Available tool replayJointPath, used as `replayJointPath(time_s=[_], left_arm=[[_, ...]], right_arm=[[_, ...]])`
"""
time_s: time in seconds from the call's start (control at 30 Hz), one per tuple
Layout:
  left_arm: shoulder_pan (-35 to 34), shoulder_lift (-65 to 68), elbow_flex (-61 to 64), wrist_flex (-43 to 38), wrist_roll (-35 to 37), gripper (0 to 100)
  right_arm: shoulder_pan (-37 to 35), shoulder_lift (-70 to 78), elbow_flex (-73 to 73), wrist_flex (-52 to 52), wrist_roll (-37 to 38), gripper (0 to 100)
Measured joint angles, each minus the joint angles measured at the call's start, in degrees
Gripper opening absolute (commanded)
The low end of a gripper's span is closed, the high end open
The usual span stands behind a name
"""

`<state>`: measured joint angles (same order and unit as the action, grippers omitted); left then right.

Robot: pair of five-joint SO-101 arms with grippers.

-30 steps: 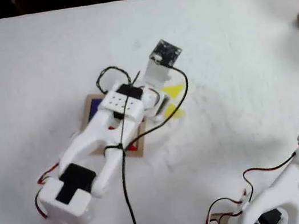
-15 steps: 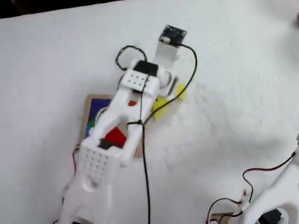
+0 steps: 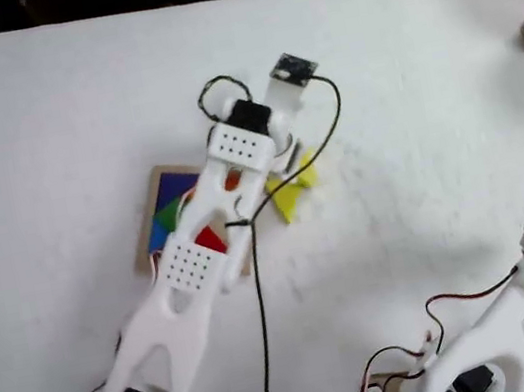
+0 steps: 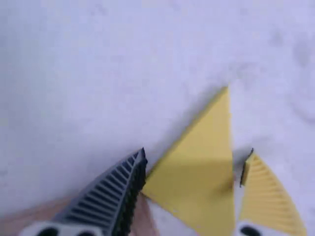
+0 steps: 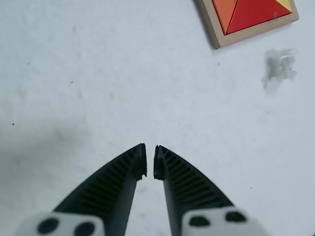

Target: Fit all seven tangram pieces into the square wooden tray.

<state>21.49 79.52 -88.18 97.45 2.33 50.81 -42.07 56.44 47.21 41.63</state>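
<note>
Compared with one second ago, find the left arm [image 3: 182,291] unfolded and stretched long over the wooden tray [image 3: 143,242], its wrist carried farther from the base, and the yellow triangle [image 4: 202,187] shifted, seemingly, a little toward the tray. Turn then to the left gripper [image 4: 197,155]: fingers spread and set on both sides of the yellow triangle, with the dark finger [image 4: 118,196] touching one slanted edge and the ribbed yellowish finger [image 4: 266,196] just beside the opposite edge, a thin strip of table between; hard to tell whether pressing already or not. Notice the long axis of the piece running along the fingers, with the sharp tip pointing forward past the fingertips, away from the wrist. Judge from this a need for only a small closing across the narrow width, but beware of the wedge shape, likely to slip forward out of a squeeze on slanted edges. Locate the triangle lying flat on the white table [image 3: 404,79], just beside the tray, on the side facing the right arm [image 3: 510,335]. See blue, green and red pieces already in the tray; cannot see the free slot, hidden under the left arm. Count the left gripper as much the nearer one: find the right gripper [image 5: 150,162] well apart, over bare table, fingers almost pressed together and holding nothing. Mind also the black cable [image 3: 258,298] hanging along the left arm above the tray.
</note>
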Motion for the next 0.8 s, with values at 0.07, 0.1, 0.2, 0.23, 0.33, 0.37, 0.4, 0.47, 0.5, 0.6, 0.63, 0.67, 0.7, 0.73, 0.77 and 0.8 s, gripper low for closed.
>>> replayJointPath(time_s=[0.07, 0.1, 0.2, 0.23, 0.33, 0.37, 0.4, 0.47, 0.5, 0.6, 0.63, 0.67, 0.7, 0.73, 0.77, 0.8], left_arm=[[-0.4, 2.0, -4.1, 2.0, 1.2, 26], [-0.6, 2.3, -4.7, 2.5, 1.7, 26], [-0.6, 2.3, -4.9, 3.3, 1.7, 24], [-0.6, 2.3, -5.0, 3.3, 1.7, 24], [-0.6, 2.2, -5.2, 3.6, 1.8, 24], [-0.6, 2.2, -5.3, 3.6, 2.0, 24], [-0.6, 2.2, -5.4, 3.6, 2.0, 24], [-0.6, 2.2, -5.1, 3.6, 2.1, 24], [-0.6, 1.8, -4.3, 3.6, 2.1, 24], [-0.6, -1.5, 1.4, 3.6, 2.1, 24], [-0.6, -3.5, 4.3, 3.6, 2.1, 24], [-0.6, -5.5, 7.7, 3.6, 2.1, 24], [-0.6, -7.8, 11.7, 3.6, 2.3, 24], [-0.6, -10.4, 15.8, 3.6, 2.3, 24], [-0.6, -12.9, 20.4, 3.6, 2.3, 24], [-0.7, -15.6, 24.9, 3.6, 2.3, 24]], right_arm=[[0.0, 0.0, 0.0, 0.0, 1.0, 3.4], [0.0, 0.0, 0.0, 0.0, 1.1, 3.4], [0.0, 0.0, 0.0, 0.0, 1.4, 3.4], [0.0, 0.0, 0.0, 0.0, 1.5, 3.4], [0.0, 0.0, 0.0, 0.0, 1.7, 3.4], [0.0, 0.0, 0.0, 0.0, 1.8, 3.4], [0.0, 0.0, 0.0, 0.0, 1.8, 3.4], [0.0, 0.0, 0.0, -0.1, 1.8, 3.4], [0.1, 0.0, 0.0, -0.2, 1.8, 3.4], [0.4, 0.0, 0.0, -0.5, 1.8, 3.4], [0.4, 0.0, 0.0, -0.6, 1.8, 3.4], [0.4, 0.0, 0.0, -0.6, 1.8, 3.4], [0.4, 0.0, 0.0, -0.6, 1.8, 3.4], [0.4, 0.0, 0.0, -0.6, 1.8, 3.4], [0.4, 0.0, 0.0, -0.6, 1.8, 3.4], [0.4, 0.0, 0.0, -0.6, 1.8, 3.4]])
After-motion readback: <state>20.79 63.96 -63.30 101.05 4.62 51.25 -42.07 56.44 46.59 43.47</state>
